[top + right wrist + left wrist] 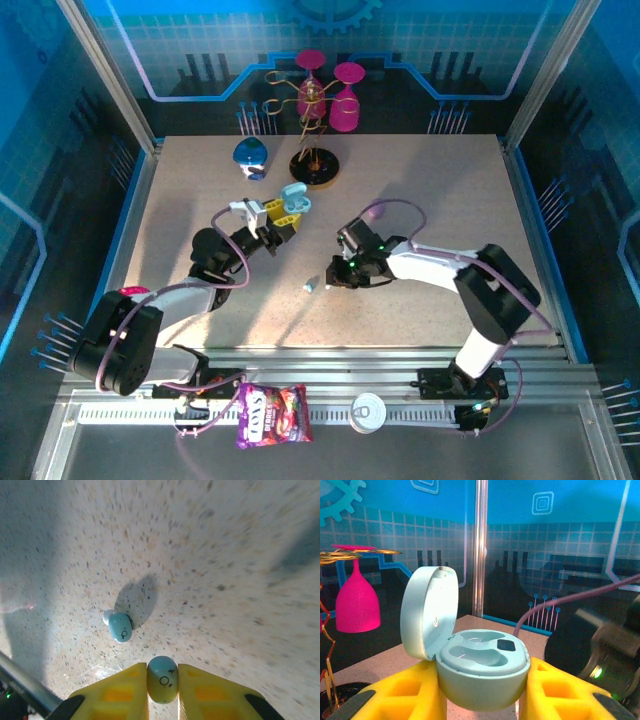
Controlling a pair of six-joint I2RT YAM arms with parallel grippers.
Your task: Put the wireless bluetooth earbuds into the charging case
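My left gripper (pixel 482 692) is shut on the pale blue charging case (pixel 482 667), held off the table with its lid (pixel 427 612) open and both wells empty. From above, that case (pixel 292 203) sits left of centre at the left gripper (pixel 283 216). My right gripper (pixel 163 700) is shut on one pale blue earbud (pixel 162 679) just above the tabletop. A second pale blue earbud (pixel 119 626) lies on the table just ahead and to the left of it; from above this earbud (pixel 311 285) lies left of the right gripper (pixel 334 274).
A white jar with a domed blue top stands at the back left. A wire stand (pixel 314 165) with two pink glasses (pixel 346 100) rises behind the held case. A candy bag (pixel 272 415) and a white round tin (pixel 368 412) rest on the front rail.
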